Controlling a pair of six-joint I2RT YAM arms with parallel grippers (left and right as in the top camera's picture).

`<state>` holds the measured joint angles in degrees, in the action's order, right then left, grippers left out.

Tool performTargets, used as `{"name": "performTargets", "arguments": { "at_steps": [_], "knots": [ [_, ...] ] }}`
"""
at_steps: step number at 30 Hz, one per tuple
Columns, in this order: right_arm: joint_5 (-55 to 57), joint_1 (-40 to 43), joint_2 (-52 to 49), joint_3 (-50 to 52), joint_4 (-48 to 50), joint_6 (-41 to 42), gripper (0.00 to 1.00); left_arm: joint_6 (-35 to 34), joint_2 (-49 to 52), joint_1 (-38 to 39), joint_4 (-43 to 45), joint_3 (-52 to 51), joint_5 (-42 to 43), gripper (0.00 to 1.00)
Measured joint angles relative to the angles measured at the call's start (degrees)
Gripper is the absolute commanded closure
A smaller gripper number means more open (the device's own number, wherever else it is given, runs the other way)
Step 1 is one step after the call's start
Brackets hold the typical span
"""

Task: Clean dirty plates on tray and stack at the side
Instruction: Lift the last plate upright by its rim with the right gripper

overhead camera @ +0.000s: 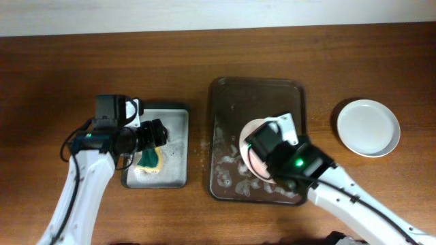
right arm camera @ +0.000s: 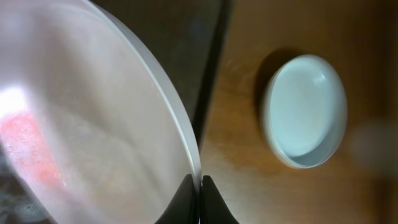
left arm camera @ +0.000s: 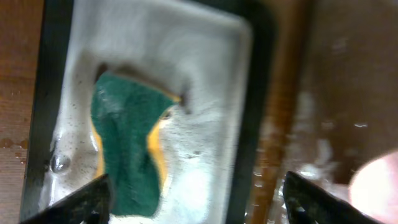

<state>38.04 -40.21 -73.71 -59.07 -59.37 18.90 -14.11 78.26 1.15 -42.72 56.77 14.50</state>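
Right now the right gripper (right arm camera: 199, 186) is pinching the rim of a dirty plate (right arm camera: 81, 124), jaws closed tight on its edge. It is holding the plate tilted above the brown tray (overhead camera: 259, 92), presumably so that any foamy water is running back into the tray rather than onto the desk (overhead camera: 68, 61). A red smear (right arm camera: 28, 149) is showing on the plate's face, so I'm judging the scrubbing isn't finished.

The left gripper (left arm camera: 198, 186) is hanging open over the small grey tray (overhead camera: 176, 116). Its fingers are spreading wide either side of the green-and-yellow sponge (left arm camera: 124, 143), which is lying in the suds, touched by neither as far as I can tell.

Off to the right, well apart from the brown tray, a clean-looking plate (overhead camera: 368, 127) is sitting on the desk, likely marking where the stack is going. A third plate isn't showing from where I'm standing.
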Motion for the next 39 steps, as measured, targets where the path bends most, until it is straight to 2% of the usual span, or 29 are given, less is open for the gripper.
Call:
{"name": "performTargets", "arguments": {
  "at_steps": [1,5,10,20,39],
  "knots": [
    [4.2,-3.5,0.0,0.0,-0.8,1.2,0.96,-0.1,-2.4,0.0,-0.2,0.2,0.8,0.0],
    [18.0,-14.4,0.0,0.0,-1.3,3.7,0.96,0.0,-11.5,0.0,-2.8,0.3,1.7,0.01],
    [30.2,-21.0,0.0,0.0,-1.5,4.1,0.96,0.0,-13.2,0.0,-3.4,0.3,1.1,0.01],
    [36.1,-21.8,0.0,-1.5,-1.5,3.3,0.96,0.0,-13.2,0.0,-3.4,0.3,1.1,0.01],
    [37.0,-21.8,0.0,-1.5,-1.6,1.9,0.96,0.0,-13.2,0.0,-3.4,0.3,1.1,0.01]
  ]
}}
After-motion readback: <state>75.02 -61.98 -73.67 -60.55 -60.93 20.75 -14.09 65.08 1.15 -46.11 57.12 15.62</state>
